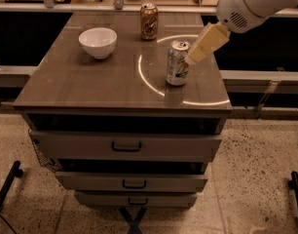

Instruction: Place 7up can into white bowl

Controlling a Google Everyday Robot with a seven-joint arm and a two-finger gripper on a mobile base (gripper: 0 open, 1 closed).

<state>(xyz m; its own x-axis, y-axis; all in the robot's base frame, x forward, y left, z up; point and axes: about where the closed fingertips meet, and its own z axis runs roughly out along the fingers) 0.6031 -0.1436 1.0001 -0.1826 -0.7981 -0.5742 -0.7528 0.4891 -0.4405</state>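
Right, the big brown counter (90,82) fills the middle of the shot, with stacked drawers (127,145) below it and a bright ring of light (145,79) curving across its top. From the upper right reaches the white arm (256,4), and at its end is the cream-coloured tool (193,57), angled down and to the left, its tip right by the upper right side of the can. Touching or just short of it is hard to call. How far open the tool stands I cannot tell, and nothing shows it gripping anything. Over on the far left sits the white bowl (98,42), upright and apparently empty. The 7up can (177,63) stands upright on the right half of the counter, inside the ring and well apart from the bowl, so the lift looks not yet made. Now the danger: contact that high on a light can could tip it rather than seat it. A toppled can might roll toward the right or front edge, both near. An off-centre hold could let it slip on the way across. The bowl looks about twice as wide as the can, but a poorly centred set-down could catch the rim and rock the bowl. Behind, near the back edge, stands an orange-brown can (149,21), between the two but set back from the straight line. That route looks open, though a swing drifting toward the back could clip it.
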